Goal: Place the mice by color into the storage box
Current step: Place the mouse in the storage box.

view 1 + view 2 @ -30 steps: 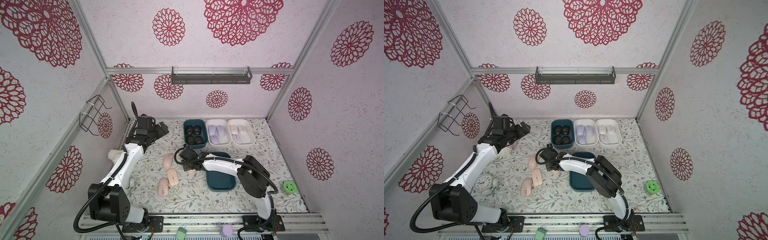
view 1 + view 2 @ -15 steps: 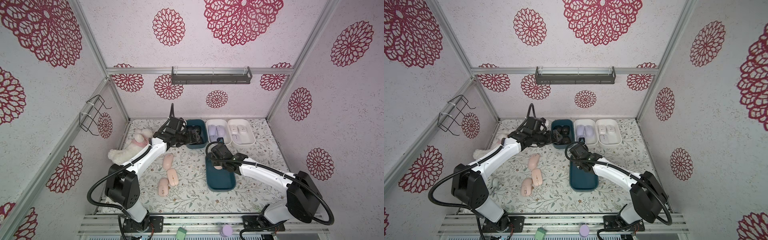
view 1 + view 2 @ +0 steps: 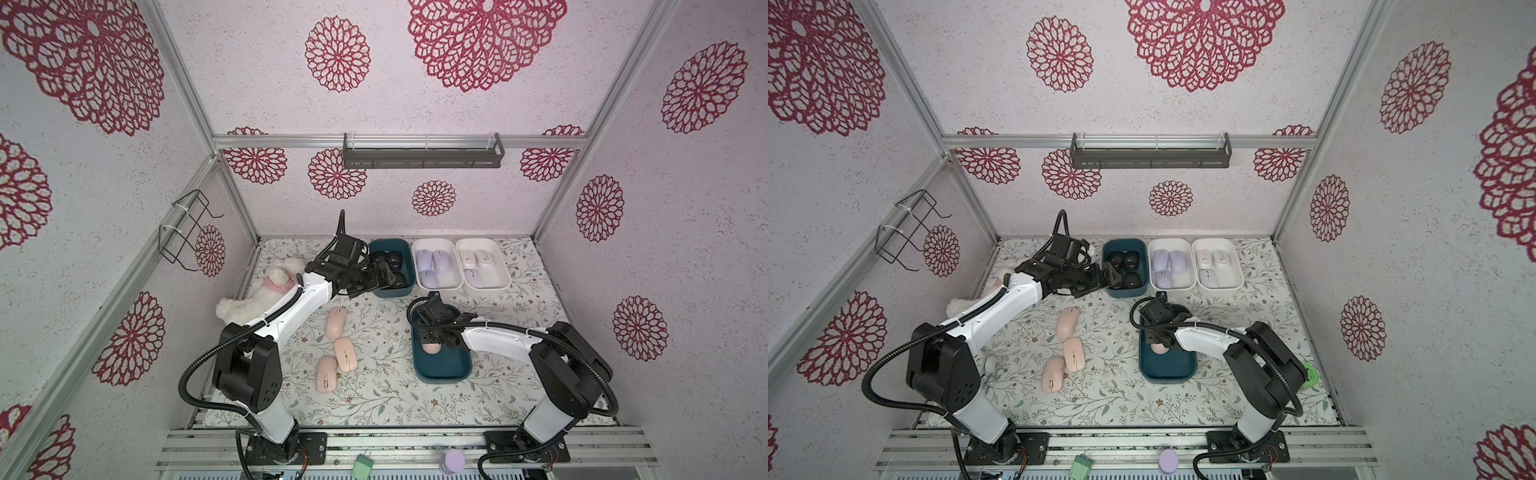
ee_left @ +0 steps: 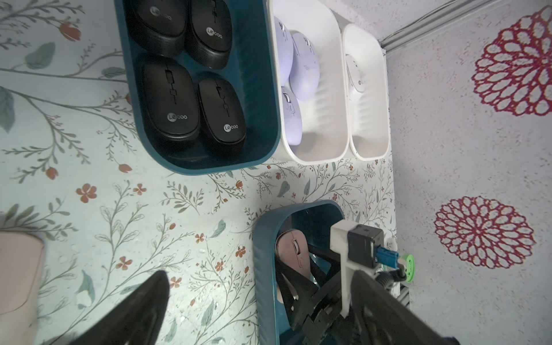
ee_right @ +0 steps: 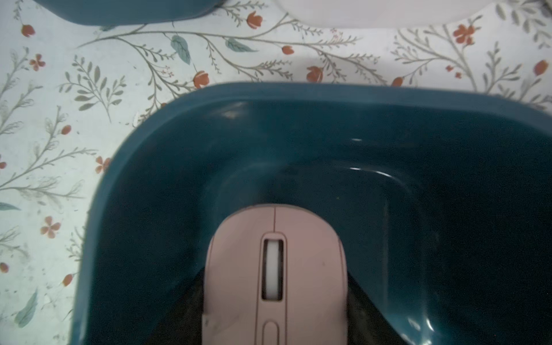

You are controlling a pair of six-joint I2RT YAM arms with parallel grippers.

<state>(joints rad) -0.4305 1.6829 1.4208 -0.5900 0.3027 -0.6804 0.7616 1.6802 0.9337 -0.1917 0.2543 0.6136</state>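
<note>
- The mice looked light, rigid and smooth-shelled. I judged the domed backs slippery, so a hold across the straighter flanks at mid-length seemed safest, clear of the scroll wheel and buttons. A plastic shell like this should bear a firm squeeze, though a drop might scuff it.
- The right pincer (image 3: 431, 344) was clamped on the two flanks of one pink mouse (image 5: 274, 268), wheel side up. It held it low inside the front teal box (image 3: 440, 376). Whether the mouse already rested on the box floor could not be told.
- The left pincer (image 3: 376, 277) stood wide apart and empty, at the near rim of the back teal box (image 4: 260, 89).
- Black mice (image 4: 170, 98): four, packed two by two in the back teal box.
- Lavender mice (image 3: 428, 277): three, in the middle white box (image 3: 438, 286).
- White mice (image 3: 484, 258): three, in the end white box (image 3: 486, 286). One of them looked faintly tinted.
- Pink: four in all. One was in the right pincer. Three loose pink mice (image 3: 345, 353) lay on the desk (image 3: 374, 399), well apart from the front teal box, the two nearest ones touching.
- Boxes: four, two teal and two white.
</note>
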